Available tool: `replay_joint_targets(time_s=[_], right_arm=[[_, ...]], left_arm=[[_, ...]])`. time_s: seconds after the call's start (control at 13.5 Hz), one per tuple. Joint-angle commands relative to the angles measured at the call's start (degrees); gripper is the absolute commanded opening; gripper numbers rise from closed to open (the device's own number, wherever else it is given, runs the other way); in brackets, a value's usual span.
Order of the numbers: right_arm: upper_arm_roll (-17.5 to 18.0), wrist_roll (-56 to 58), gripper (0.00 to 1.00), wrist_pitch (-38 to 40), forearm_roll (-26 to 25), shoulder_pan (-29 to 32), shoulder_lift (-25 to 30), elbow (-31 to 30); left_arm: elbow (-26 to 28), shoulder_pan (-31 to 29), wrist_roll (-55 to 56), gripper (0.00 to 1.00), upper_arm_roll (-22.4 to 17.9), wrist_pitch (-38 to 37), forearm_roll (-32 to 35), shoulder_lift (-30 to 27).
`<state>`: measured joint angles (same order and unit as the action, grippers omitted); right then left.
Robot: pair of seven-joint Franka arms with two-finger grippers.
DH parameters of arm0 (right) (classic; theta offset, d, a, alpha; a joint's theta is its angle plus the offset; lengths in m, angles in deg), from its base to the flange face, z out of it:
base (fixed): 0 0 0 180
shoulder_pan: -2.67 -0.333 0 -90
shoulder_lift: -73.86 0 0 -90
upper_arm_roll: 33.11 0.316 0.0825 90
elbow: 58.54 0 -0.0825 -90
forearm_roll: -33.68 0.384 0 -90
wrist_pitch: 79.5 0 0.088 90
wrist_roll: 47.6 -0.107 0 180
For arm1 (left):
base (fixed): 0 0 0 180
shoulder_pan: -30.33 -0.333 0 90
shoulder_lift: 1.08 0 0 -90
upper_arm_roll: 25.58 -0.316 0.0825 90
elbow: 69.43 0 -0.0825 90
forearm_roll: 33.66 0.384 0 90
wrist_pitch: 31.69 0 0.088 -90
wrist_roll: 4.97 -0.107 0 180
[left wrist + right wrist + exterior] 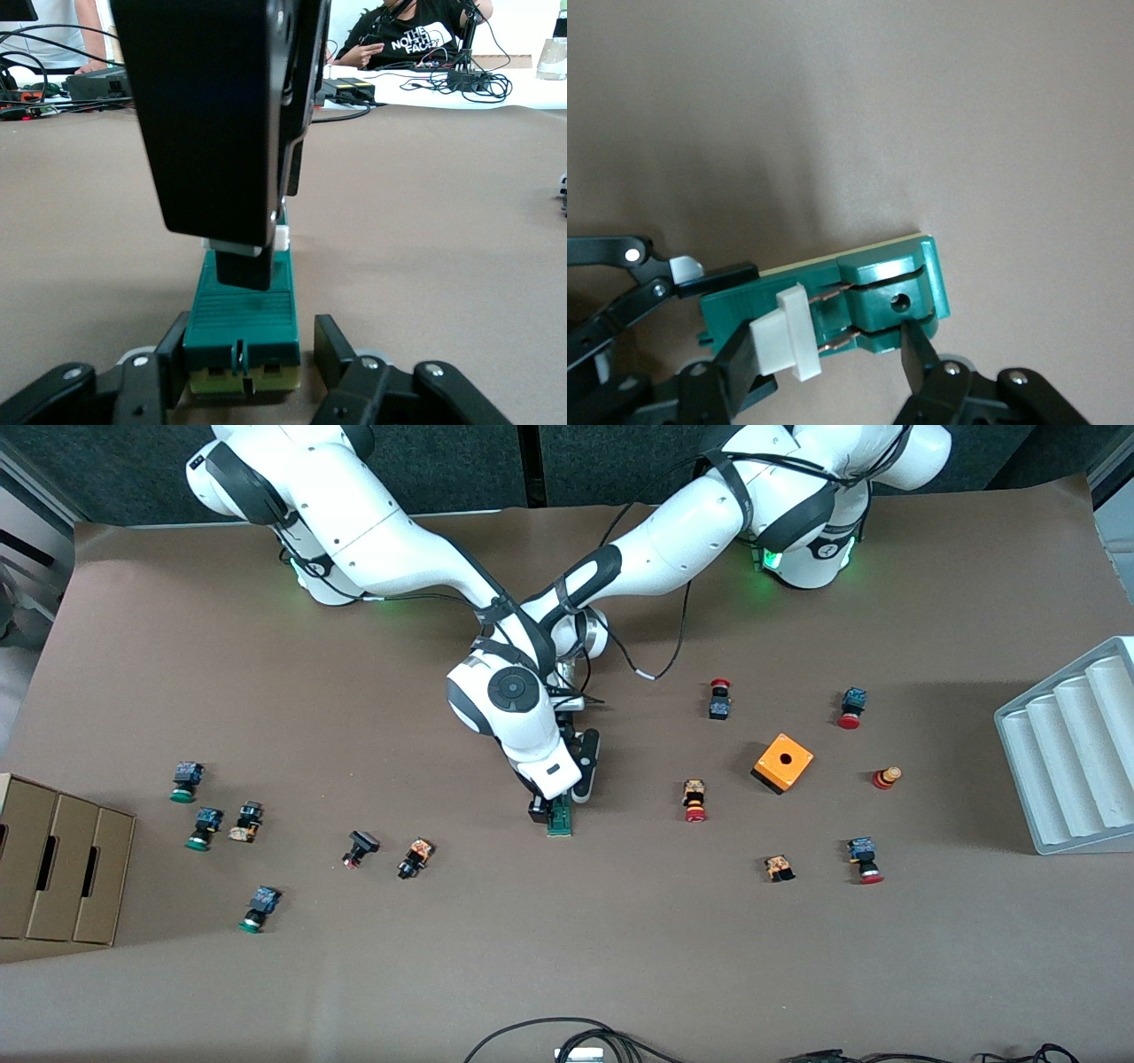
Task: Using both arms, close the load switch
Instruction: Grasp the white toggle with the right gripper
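Note:
The load switch (pixel 560 824) is a narrow green block lying mid-table. My left gripper (pixel 248 352) is low at the end of the switch farther from the front camera. Its fingers (pixel 166 354) are part open astride the switch's two long sides. The right arm's hand (pixel 545 766) hangs over the switch, and my right gripper (pixel 828 354) spans it lengthwise. One right finger presses the white sliding piece (pixel 784 341) and the other rests on the green end (pixel 917 341). Copper contacts still show between slider and end block. In the left wrist view, the right gripper's finger (pixel 221 133) hides most of the slider.
Red- and green-capped push buttons lie scattered toward both ends of the table. An orange cube (pixel 782 763) sits toward the left arm's end, with a grey ribbed tray (pixel 1072 753) at that edge. A cardboard box (pixel 62 868) stands at the right arm's end. Cables (pixel 567 1036) lie at the near edge.

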<state>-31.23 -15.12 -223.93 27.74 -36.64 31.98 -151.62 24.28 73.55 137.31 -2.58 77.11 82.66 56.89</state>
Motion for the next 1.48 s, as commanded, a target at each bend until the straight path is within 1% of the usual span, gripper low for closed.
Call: replay_joint_targets(time_s=[0.0,0.37,0.59,0.81,0.89,1.04,1.41], right_arm=[[-0.74,-1.28,0.69,-1.03,-2.41,-0.32,-0.83,1.31],[-0.74,-1.19,0.65,-0.95,-2.41,-0.24,-0.39,1.49],[-0.74,-1.28,0.6,-0.86,-2.41,-0.32,-0.31,1.58],[-0.74,-1.19,0.6,-0.95,-2.59,-0.23,-0.31,1.58],[-0.74,-1.19,0.58,-0.86,-2.59,-0.23,-0.22,1.58],[-0.74,-1.19,0.5,-0.77,-2.85,-0.23,0.22,1.58],[-0.74,-1.02,0.48,-0.68,-2.85,0.2,0.84,1.58]], left_arm=[[-1.51,0.81,0.98,0.63,-0.68,0.0,0.48,1.54],[-1.51,0.81,0.98,0.62,-0.68,-0.26,0.48,1.54],[-1.51,0.81,0.98,0.62,-0.68,-0.26,0.57,1.54],[-1.51,0.81,0.98,0.62,-0.68,-0.26,0.57,1.45],[-1.51,0.81,0.98,0.62,-0.68,-0.26,0.57,1.53],[-1.51,0.89,0.98,0.63,-0.68,-0.35,0.57,1.54],[-1.51,0.89,0.98,0.63,-0.68,-0.35,0.57,1.54]])
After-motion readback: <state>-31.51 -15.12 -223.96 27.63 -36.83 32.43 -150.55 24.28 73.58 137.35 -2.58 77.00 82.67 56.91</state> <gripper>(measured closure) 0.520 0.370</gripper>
